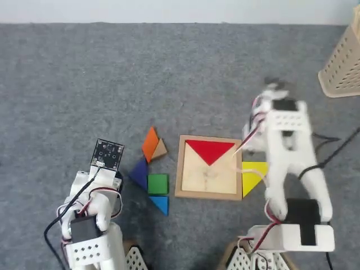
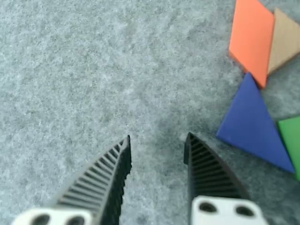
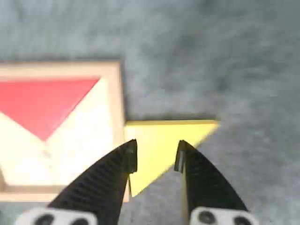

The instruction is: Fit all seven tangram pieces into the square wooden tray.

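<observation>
The right gripper (image 3: 156, 150) hangs, claw apart, over the flat yellow triangle (image 3: 159, 136) lying just beside the square wooden tray (image 1: 205, 195); a large red triangle (image 1: 210, 151) sits inside. The left gripper (image 2: 158, 140), also apart, hovers over grey carpet (image 2: 93, 70) near a dark blue triangle (image 2: 251, 126).

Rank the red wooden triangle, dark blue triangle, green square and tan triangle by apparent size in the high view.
1. Red wooden triangle, clearly largest.
2. Dark blue triangle and green square: too alike to separate.
3. Tan triangle, smallest.
</observation>
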